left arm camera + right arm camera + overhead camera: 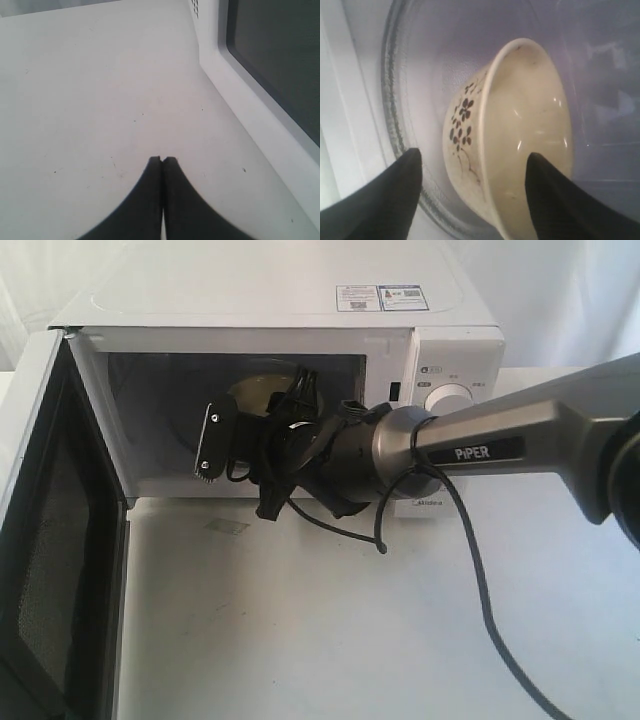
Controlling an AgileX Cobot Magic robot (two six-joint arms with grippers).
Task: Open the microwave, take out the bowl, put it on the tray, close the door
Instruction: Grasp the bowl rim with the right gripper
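The white microwave (300, 300) stands at the back of the table with its door (40, 540) swung wide open to the left. Inside, the cream bowl (520, 130), with dark flowers on its outer side, sits on the glass turntable (405, 100). My right gripper (474, 155) reaches into the cavity (255, 420) and is open. One finger is outside the bowl's wall and the other over its inside, neither pressing on it. My left gripper (162, 159) is shut on nothing, low over the table beside the door's dark window (275, 65). The tray is out of view.
The right arm (520, 435) crosses in front of the microwave's control panel and knob (452, 398). A black cable (470, 570) hangs from it down to the white table (350, 640). The open door stands over the table's left side.
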